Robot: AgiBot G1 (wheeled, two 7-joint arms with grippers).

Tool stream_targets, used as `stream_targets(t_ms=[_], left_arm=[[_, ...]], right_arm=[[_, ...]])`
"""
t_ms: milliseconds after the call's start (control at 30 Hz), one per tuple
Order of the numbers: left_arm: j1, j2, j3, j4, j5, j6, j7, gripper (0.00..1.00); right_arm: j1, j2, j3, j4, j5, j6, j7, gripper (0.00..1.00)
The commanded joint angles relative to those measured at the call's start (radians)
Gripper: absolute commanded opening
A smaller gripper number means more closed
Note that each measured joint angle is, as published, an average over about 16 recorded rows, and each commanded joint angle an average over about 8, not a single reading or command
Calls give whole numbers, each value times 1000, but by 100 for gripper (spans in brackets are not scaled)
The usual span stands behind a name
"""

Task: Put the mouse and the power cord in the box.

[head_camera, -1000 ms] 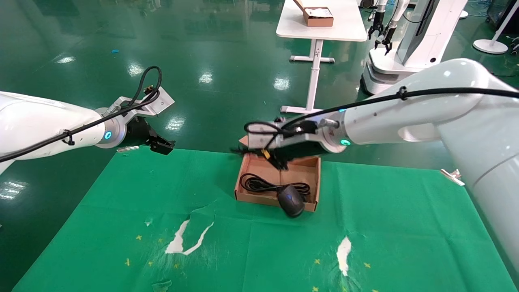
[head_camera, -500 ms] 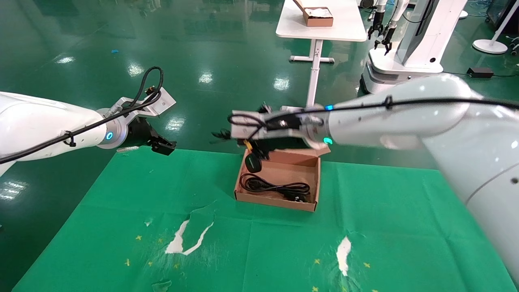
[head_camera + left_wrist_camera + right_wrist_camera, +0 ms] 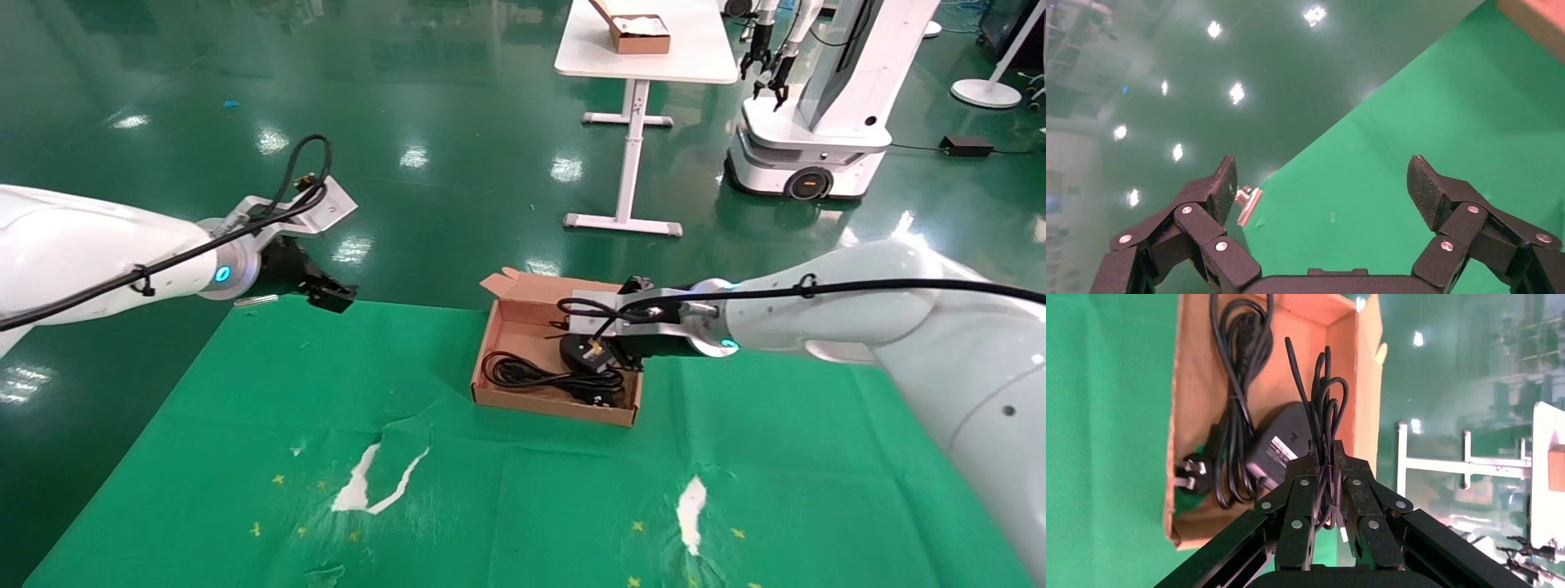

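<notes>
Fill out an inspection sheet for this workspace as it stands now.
Surface: green cloth, torn in places with white showing through.
Job's things: box open on the cloth; power cord coiled on its floor; mouse underside up inside the box.
Clutter: small metal clip at the cloth's far left edge.
Hands: right hand over the box, shut on the bundled mouse cable; left hand open, parked at the cloth's far left corner.
Cables: power cord's pronged plug lies inside the box.
Surroundings: white table bearing a smaller box; another robot beyond.
</notes>
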Motion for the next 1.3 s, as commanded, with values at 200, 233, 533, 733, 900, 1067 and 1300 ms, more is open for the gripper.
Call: stream_targets(t_ms=[200, 233, 533, 733, 900, 1067, 1300], left_arm=[[0, 0, 0, 0, 0, 0, 0, 100], [0, 0, 0, 0, 0, 0, 0, 100], [0, 0, 0, 0, 0, 0, 0, 100], [0, 1, 0, 1, 0, 0, 0, 100], [0, 1, 0, 1, 0, 0, 0, 100], [0, 1, 0, 1, 0, 0, 0, 100], [0, 1, 0, 1, 0, 0, 0, 100]], right_arm=[[-1, 0, 1, 2, -1, -1, 0, 100], [0, 0, 2, 4, -1, -2, 0, 100], [4, 0, 8, 16, -1, -10, -1, 100], [-13, 19, 29, 43, 21, -31, 8, 100], [-61, 71, 83, 108, 81, -83, 35, 100], [-118, 134, 148, 186, 152, -145, 68, 100], [-199, 222, 240, 297, 254, -234, 114, 100]])
